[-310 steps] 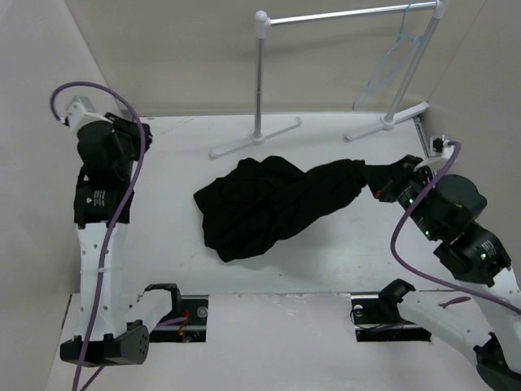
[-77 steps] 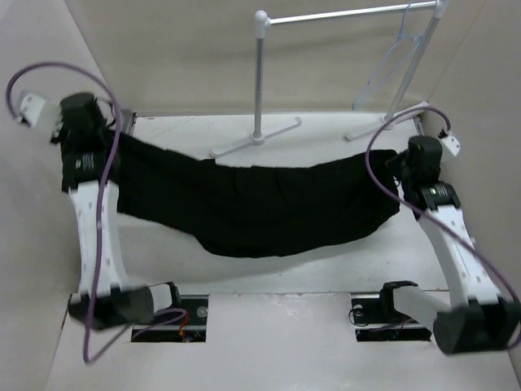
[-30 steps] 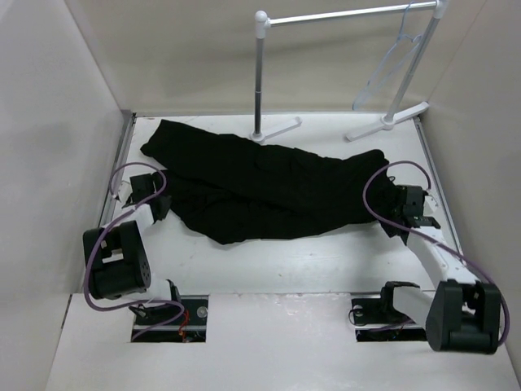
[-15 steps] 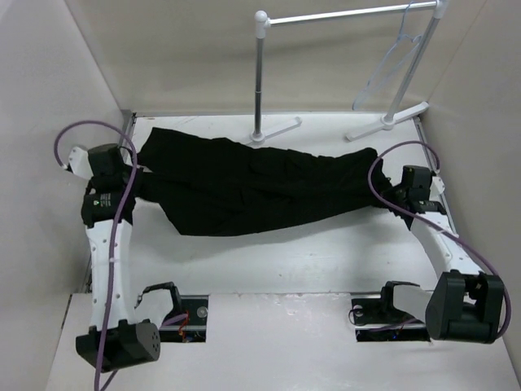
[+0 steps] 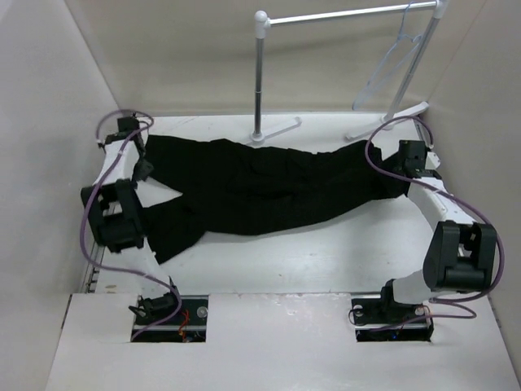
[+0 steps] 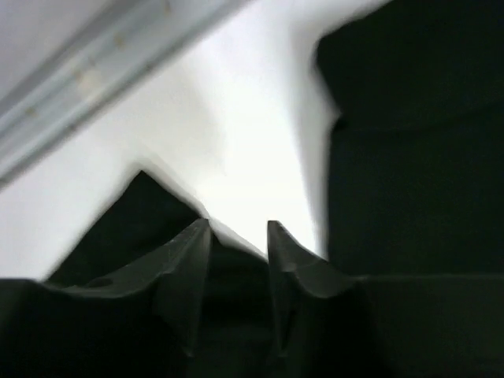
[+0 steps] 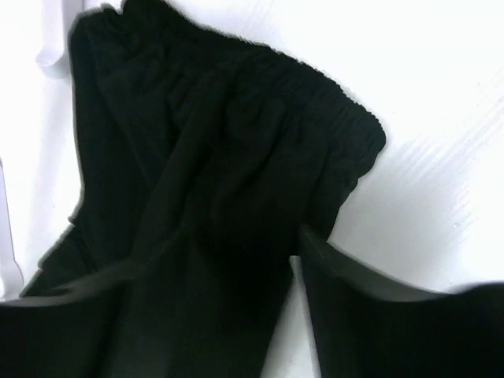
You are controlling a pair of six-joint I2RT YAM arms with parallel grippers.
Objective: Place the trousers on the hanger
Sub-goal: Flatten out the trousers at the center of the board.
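The black trousers (image 5: 269, 183) lie stretched across the table, the waist to the right and one leg trailing toward the front left. My left gripper (image 5: 142, 155) is at their left end. In the left wrist view its fingers (image 6: 193, 260) stand apart over white table, with black cloth (image 6: 409, 157) beside them and nothing pinched. My right gripper (image 5: 399, 167) is at the waist end. In the right wrist view the gripper (image 7: 224, 252) is open, with the gathered waistband (image 7: 315, 102) lying loose ahead of it. The pale hanger (image 5: 391, 69) hangs on the rack at the back right.
The white tube rack (image 5: 342, 15) stands at the back, its feet (image 5: 256, 137) touching the trousers' far edge. Side walls close in on both sides. A metal rail (image 6: 94, 71) runs along the table's left edge.
Both grippers have opened and let go of the trousers' ends. The cloth has settled flat on the table. The left arm has moved down toward the table.
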